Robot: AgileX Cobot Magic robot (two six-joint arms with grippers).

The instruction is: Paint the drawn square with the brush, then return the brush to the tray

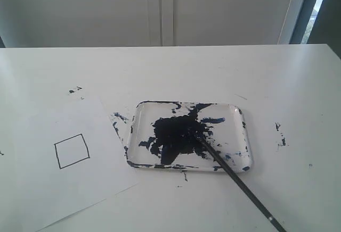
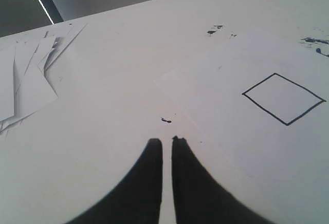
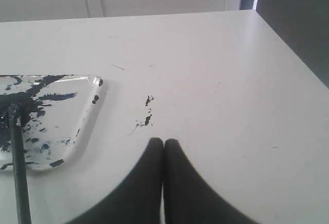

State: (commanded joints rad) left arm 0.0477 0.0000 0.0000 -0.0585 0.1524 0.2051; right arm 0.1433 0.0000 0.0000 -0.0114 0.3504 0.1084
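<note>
The drawn square (image 1: 72,150) is a blank black outline on a white paper sheet (image 1: 48,195) at the left; the left wrist view also shows this drawn square (image 2: 284,98). The clear tray (image 1: 237,131), pooled with dark paint, lies mid-table. The brush (image 1: 240,184) rests with its tip in the paint pool and its handle running out over the tray's near right corner. My right gripper (image 3: 164,142) is shut and empty, hovering beside the tray (image 3: 85,118) and the brush (image 3: 19,178). My left gripper (image 2: 167,141) is shut with only a thin slit, empty, near the square. Neither gripper shows in the exterior view.
Paint specks (image 1: 281,136) mark the table right of the tray, and smaller ones (image 1: 74,90) lie beyond the paper. Loose white sheets (image 2: 25,80) lie off to one side in the left wrist view. The table's right edge (image 3: 288,49) drops off near a dark wall.
</note>
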